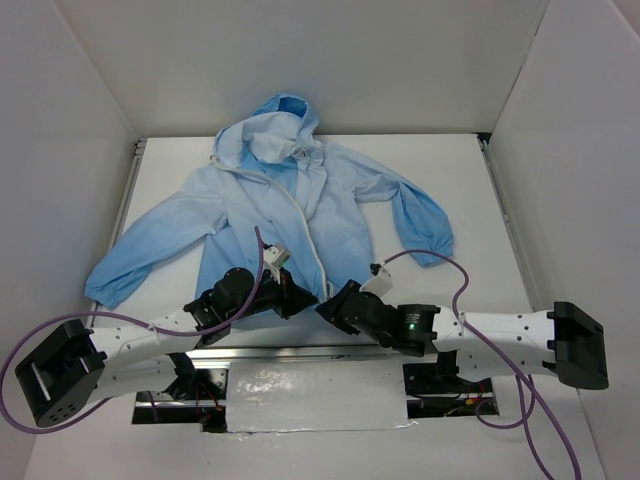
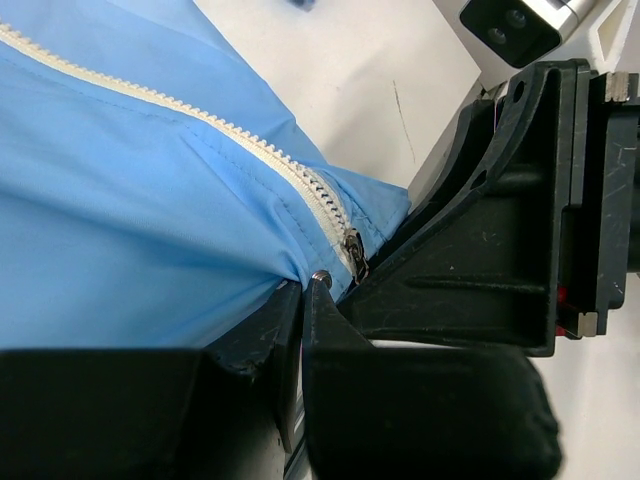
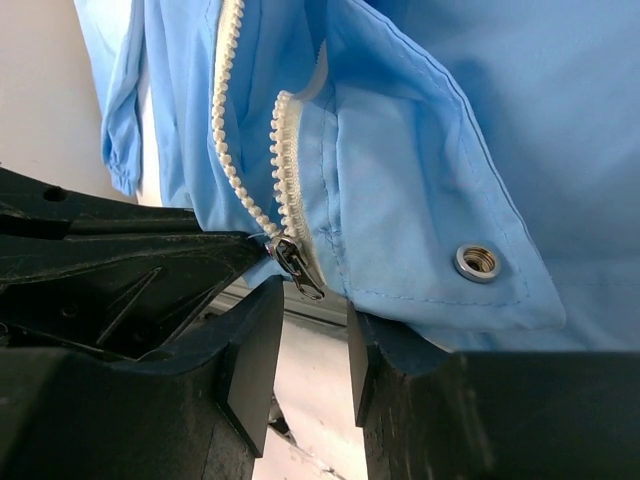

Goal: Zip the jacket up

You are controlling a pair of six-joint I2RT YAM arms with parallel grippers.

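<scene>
The light-blue jacket (image 1: 290,200) lies flat on the white table, hood at the far end, its white zipper (image 1: 305,215) running down the front and open above the hem. Both grippers meet at the hem's middle. My left gripper (image 1: 293,297) is shut on the jacket's hem (image 2: 250,270), just left of the metal zipper slider (image 2: 353,252). My right gripper (image 1: 328,308) is open; in the right wrist view its gap (image 3: 300,340) sits just below the slider (image 3: 295,265), whose pull hangs at the fingertips. A metal snap (image 3: 477,262) sits on the hem flap.
White walls enclose the table on three sides. A metal rail (image 1: 300,350) runs along the near edge under the hem. Purple cables (image 1: 440,262) loop over both arms. The right gripper's black body (image 2: 480,250) crowds the left wrist view.
</scene>
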